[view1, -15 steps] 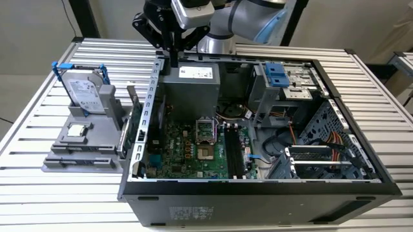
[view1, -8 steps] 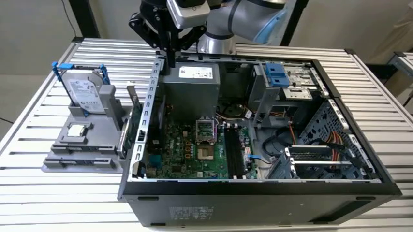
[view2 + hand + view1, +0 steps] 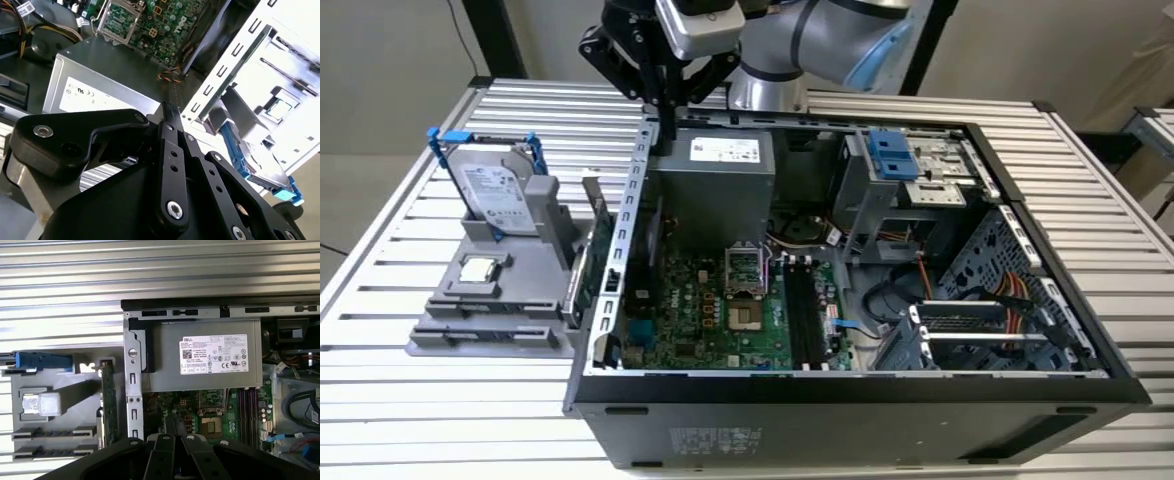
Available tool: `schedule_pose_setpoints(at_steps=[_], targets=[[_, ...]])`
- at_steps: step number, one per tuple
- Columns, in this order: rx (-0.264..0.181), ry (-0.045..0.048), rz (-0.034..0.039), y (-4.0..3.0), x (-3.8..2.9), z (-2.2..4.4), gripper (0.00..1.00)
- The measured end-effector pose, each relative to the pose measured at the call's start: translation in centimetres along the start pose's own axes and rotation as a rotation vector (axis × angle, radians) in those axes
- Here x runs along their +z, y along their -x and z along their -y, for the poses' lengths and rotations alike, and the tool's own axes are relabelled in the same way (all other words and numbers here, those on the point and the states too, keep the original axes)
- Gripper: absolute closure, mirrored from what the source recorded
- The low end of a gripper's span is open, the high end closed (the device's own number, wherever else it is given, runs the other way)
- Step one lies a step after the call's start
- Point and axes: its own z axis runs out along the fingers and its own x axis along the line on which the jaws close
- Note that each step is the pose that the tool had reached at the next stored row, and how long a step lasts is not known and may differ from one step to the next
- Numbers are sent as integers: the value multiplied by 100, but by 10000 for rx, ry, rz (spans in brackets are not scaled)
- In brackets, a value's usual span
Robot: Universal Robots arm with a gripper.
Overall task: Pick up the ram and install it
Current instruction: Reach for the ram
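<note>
My gripper (image 3: pixel 664 138) hangs shut over the back edge of the open computer case (image 3: pixel 854 385), above the grey power supply (image 3: pixel 714 190). In both wrist views its black fingers meet at the tips (image 3: pixel 169 107) (image 3: pixel 170 421) with nothing visible between them. The ram is out of view. The motherboard (image 3: pixel 700 310) lies inside the case, its long black memory slots (image 3: pixel 801 315) (image 3: pixel 247 410) beside the CPU socket (image 3: pixel 212 425). I cannot tell whether a stick sits in those slots.
A grey fixture (image 3: pixel 494 310) stands outside the case on the exterior view's left, holding a hard drive (image 3: pixel 494 190), a small silver CPU chip (image 3: pixel 480 268) and an upright green card (image 3: pixel 107 405). Drive cages and cables (image 3: pixel 961 290) fill the case's other half.
</note>
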Motion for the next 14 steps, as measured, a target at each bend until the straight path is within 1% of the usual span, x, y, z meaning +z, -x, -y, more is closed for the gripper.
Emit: schedule_pose_setpoints(at_steps=[14], targets=[[0,0,0,-103,-2,7,100]])
